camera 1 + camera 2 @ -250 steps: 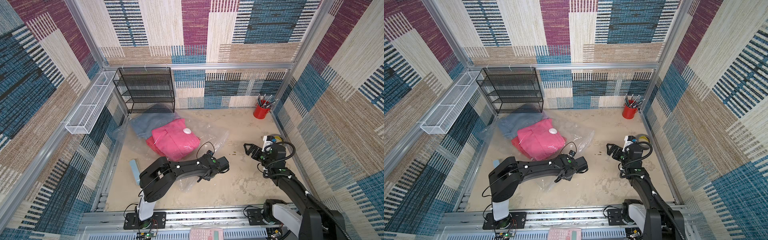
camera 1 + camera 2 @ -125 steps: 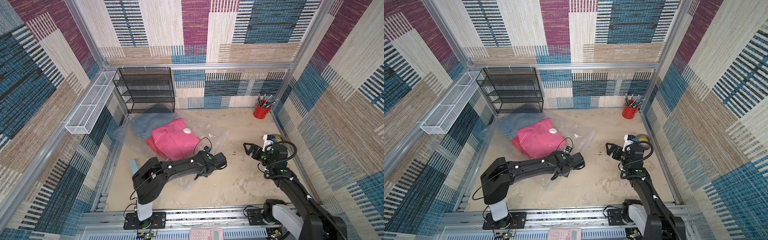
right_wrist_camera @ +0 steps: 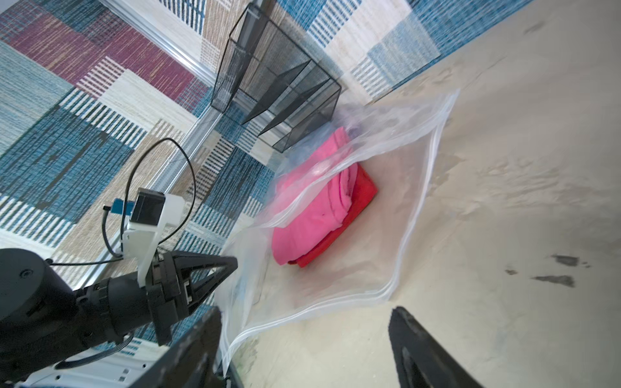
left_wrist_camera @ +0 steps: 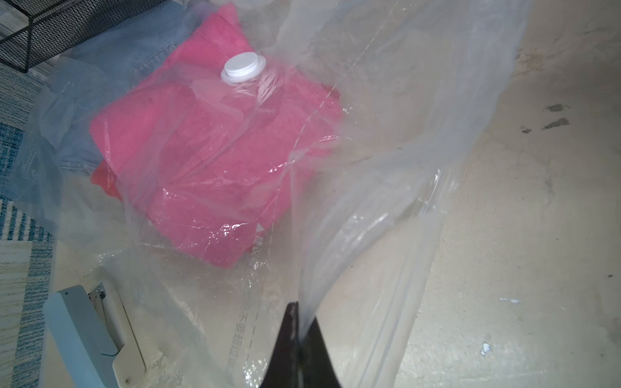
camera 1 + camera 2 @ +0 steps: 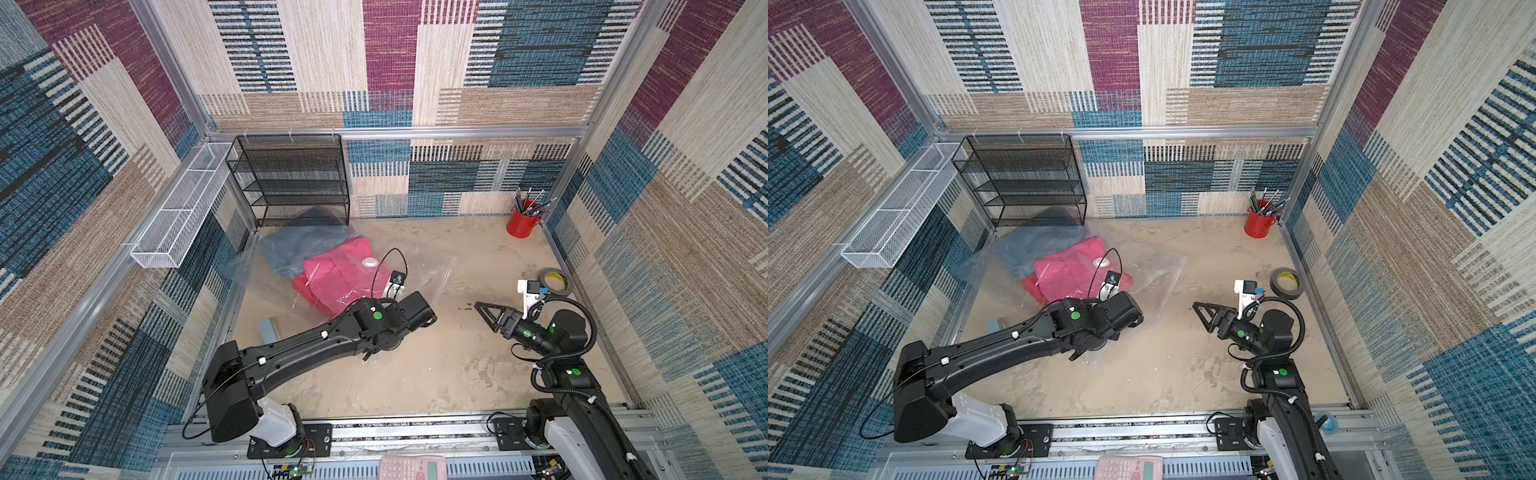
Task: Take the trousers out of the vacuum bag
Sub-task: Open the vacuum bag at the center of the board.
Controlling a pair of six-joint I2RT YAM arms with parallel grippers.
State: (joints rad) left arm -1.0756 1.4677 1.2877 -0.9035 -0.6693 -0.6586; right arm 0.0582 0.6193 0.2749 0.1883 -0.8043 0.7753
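Observation:
The vacuum bag (image 5: 419, 274) lies crinkled on the floor at the back left, its white valve cap (image 5: 369, 262) on top. Inside it lie the trousers: a pink pair (image 5: 336, 278) over a red pair (image 3: 359, 198), with a light-blue denim pair (image 5: 299, 245) behind. My left gripper (image 4: 297, 319) is shut on a fold of the bag's plastic and holds it up off the floor; in both top views its wrist hides the fingers. My right gripper (image 5: 482, 309) hovers open to the right of the bag's mouth. The zip edge (image 3: 336, 309) runs ahead of its fingers without touching them.
A black mesh shelf (image 5: 291, 178) and a white wire basket (image 5: 178, 212) stand along the back left. A red cup of pens (image 5: 519, 222) is at the back right and a tape roll (image 5: 555, 280) by the right wall. A light-blue stapler (image 5: 268, 330) lies left of the bag.
My left gripper has shut on the bag's plastic and risen with it. The right gripper's jaws have narrowed a little; that arm has risen and turned.

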